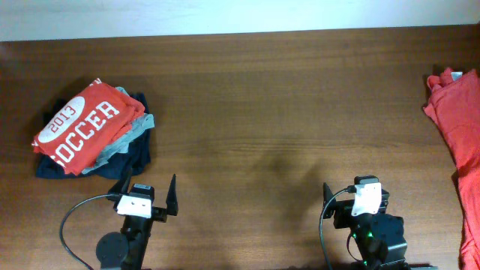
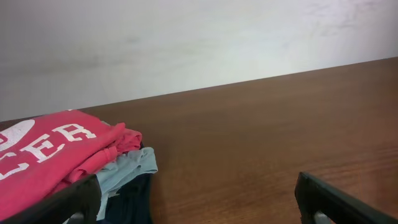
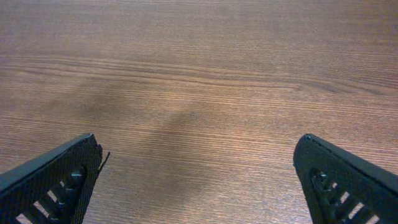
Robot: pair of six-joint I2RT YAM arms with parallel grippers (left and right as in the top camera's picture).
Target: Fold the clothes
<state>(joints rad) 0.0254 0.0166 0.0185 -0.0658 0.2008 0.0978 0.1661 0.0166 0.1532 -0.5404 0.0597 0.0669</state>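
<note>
**Both grippers open and empty; T-shirt at the table's 3 o'clock edge**

Taking the overhead view as my clock face, I find the orange-red T-shirt point(image 1: 456, 124) crumpled at the 3 o'clock edge of the table point(image 1: 262, 97). It trails down towards 4 o'clock and is cut off by the frame. I cannot see its chest print. Neither gripper touches it.

The left gripper point(image 1: 146, 193) sits near 7 o'clock. Its jaws are spread wide with nothing between them. In its wrist view the two fingers point(image 2: 68, 202) stand at the lower corners with the pile's edge and bare wood between.

The right gripper point(image 1: 354, 199) sits near 5 o'clock, well apart from the T-shirt. Its wrist view shows both fingers point(image 3: 53, 180) wide apart over bare table, holding nothing.

At 9 o'clock lies a folded pile. A red shirt point(image 1: 79, 124) printed "2013 SOCCER" is on top, a grey garment point(image 1: 127, 141) is beneath it, and a navy garment point(image 1: 120, 161) is at the bottom. The pile is just beyond the left gripper, towards its 11 o'clock, and not touching it.
</note>
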